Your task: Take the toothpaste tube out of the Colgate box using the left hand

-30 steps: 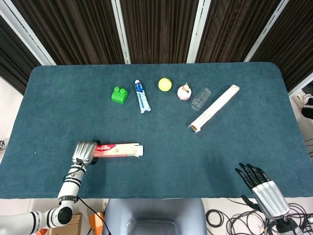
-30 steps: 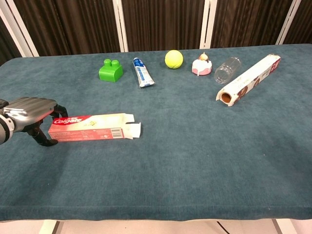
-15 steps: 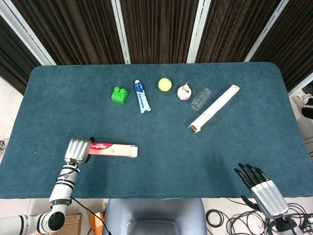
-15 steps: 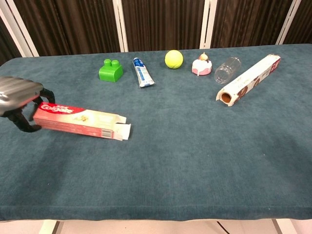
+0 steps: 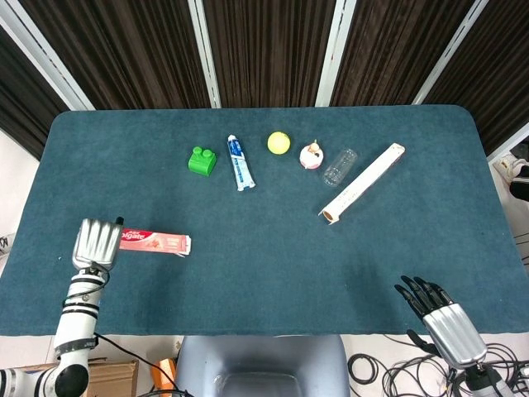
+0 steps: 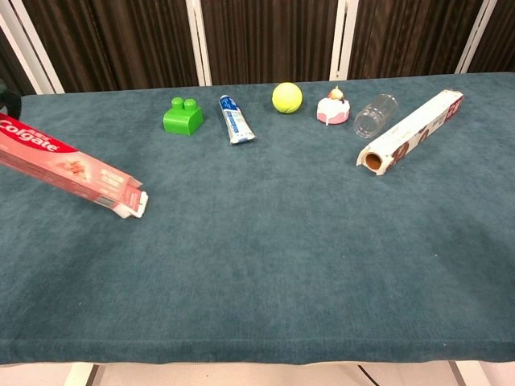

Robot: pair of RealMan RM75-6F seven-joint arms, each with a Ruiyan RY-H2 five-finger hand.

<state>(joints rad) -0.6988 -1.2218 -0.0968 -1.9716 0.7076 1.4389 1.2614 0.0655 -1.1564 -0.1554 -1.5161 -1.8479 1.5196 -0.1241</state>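
A big blue-green table (image 5: 264,273) is seen with dark curtains behind it. Near the far right, a long foil roll box (image 5: 364,183) is laid at a slant, and its round open end (image 6: 373,161) is turned toward the camera in the chest view.

The Colgate box (image 5: 154,241) is held up at the left side of the table. In the chest view it (image 6: 71,166) is seen tilted, with the name end high at the left edge and the open flap end low, close to the cloth. It cannot be told if the flap touches the cloth. The left hand (image 5: 95,242) is wrapped over the left end of the box, with its fingers closed on it.

The right hand (image 5: 438,313) is seen past the near right edge of the table. Its dark fingers are spread apart and nothing is held in it.

In a row at the far side, smaller things are laid out. A toothpaste tube (image 5: 240,162) is laid flat, out of the box, between a green block (image 5: 201,160) and a yellow ball (image 5: 279,143). Next to the ball, a small pink toy cake (image 5: 312,155) is set, and a clear plastic bottle (image 5: 340,166) is laid on its side just beside it.
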